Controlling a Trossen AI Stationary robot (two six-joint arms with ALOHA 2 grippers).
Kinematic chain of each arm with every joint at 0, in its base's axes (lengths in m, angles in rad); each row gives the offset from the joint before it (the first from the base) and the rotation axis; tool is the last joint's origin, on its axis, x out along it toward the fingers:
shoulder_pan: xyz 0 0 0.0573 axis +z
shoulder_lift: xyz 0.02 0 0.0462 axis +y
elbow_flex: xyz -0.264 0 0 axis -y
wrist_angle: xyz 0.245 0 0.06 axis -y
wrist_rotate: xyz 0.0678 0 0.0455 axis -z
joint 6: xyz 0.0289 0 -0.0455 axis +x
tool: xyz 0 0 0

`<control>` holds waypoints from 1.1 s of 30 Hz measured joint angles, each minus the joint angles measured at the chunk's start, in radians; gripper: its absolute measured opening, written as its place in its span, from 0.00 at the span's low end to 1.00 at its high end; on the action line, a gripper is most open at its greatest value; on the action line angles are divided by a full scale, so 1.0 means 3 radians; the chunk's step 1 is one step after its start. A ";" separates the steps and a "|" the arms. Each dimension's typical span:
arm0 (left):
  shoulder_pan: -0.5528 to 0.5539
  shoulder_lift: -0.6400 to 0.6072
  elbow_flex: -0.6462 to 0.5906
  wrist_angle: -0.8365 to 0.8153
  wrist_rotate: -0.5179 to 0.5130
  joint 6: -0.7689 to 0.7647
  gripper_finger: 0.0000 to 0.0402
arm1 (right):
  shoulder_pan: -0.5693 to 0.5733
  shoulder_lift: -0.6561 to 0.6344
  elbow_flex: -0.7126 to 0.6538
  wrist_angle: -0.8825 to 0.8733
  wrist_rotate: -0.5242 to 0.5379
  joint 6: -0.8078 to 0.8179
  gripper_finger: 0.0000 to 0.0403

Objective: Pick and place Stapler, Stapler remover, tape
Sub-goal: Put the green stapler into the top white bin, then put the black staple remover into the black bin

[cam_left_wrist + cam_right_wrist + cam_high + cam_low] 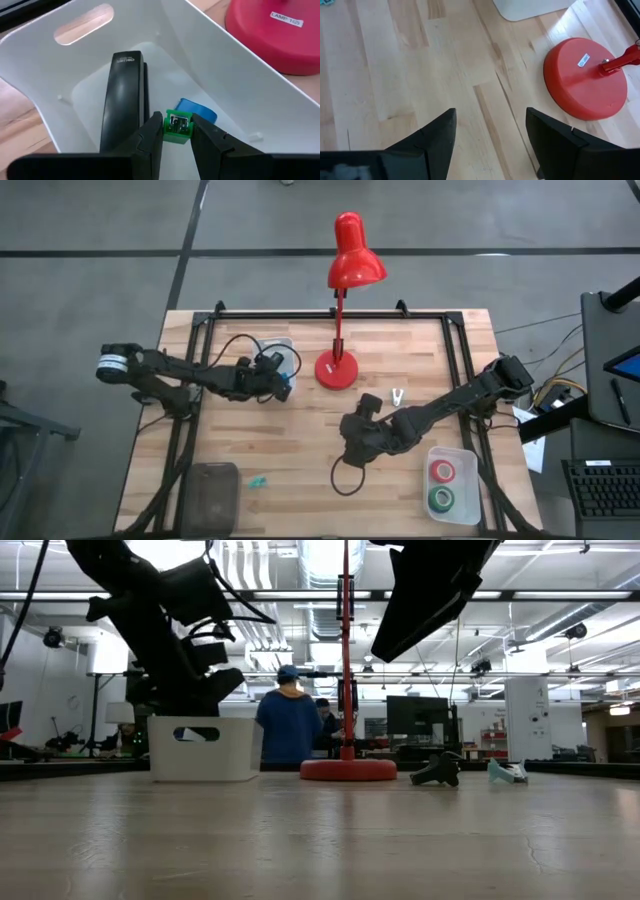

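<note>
The left gripper (178, 131) pinches a small green block (178, 125) over the white bin (260, 95) holding the stapler (122, 95) — likely a drop next, needing only spreading — while the right gripper (490, 132) hangs spread, empty.

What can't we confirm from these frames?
- White bin contents: in the high view the left gripper covers them; only the left wrist view shows the stapler.
- Blue item in the bin: partly hidden behind the green block in the left gripper.
- Small pale object near the lamp base: too small to identify.
</note>
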 joint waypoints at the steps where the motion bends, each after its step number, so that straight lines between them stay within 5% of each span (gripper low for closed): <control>1: 0.0000 0.0000 0.0000 0.0002 -0.0017 -0.0001 0.22 | 0.0000 0.0000 0.0000 0.0001 0.0000 0.0000 0.57; 23: 0.0000 0.0001 0.0000 0.0004 -0.0067 -0.0079 0.34 | 0.0000 0.0001 -0.0015 0.0024 0.0003 -0.0001 0.56; 33: -0.0031 0.0000 0.0127 0.0068 -0.0347 0.0133 0.35 | 0.0000 0.0001 -0.0053 0.0044 0.0005 -0.0001 0.56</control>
